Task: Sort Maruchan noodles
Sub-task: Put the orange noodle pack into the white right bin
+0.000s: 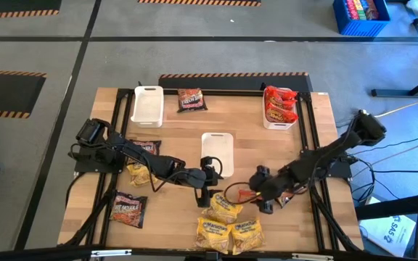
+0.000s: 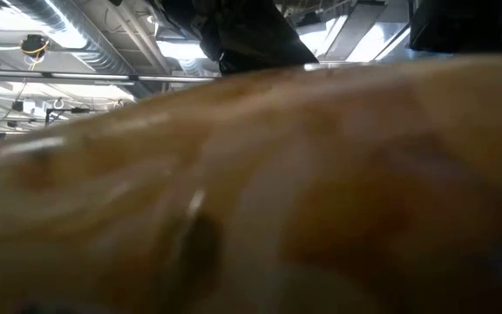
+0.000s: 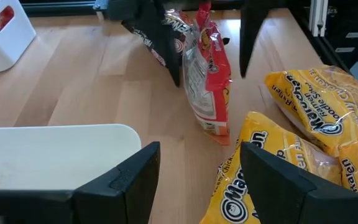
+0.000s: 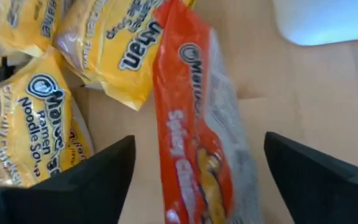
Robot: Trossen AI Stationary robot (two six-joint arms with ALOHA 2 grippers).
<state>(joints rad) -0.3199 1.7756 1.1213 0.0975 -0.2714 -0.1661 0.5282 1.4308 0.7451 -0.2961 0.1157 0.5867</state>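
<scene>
Right now, your right gripper (image 1: 247,194) sits low on the table near its six o'clock edge, just right of centre. Its fingers stand spread wide on either side of a red noodle packet (image 4: 194,130), which stands on edge between them without being clamped. In the right wrist view neither finger touches the packet; it leans, tilted, in the gap.

Your left gripper (image 1: 207,183) is just beside it, toward nine o'clock, at the near end of the middle white tray (image 1: 217,148). Its fingers are parted too and hold nothing; past them you see the same red packet upright.

A cluster of yellow noodle packets (image 1: 229,225) lies at six o'clock, just below both grippers. At the table's one o'clock corner a white tray (image 1: 279,122) already holds red packets (image 1: 280,104). At eleven o'clock another white tray (image 1: 147,106) sits with a dark packet (image 1: 191,100) just beside it. More packets lie toward eight o'clock, a dark one (image 1: 128,209) and a yellow one (image 1: 139,174).

The risks, as a judgement: the red packet is balanced on its edge and unsupported, so it may topple flat before you close on it. Crinkly plastic may slide out of a shallow pinch. With both grippers this near, a careless move could knock them together or drag a yellow packet along.
</scene>
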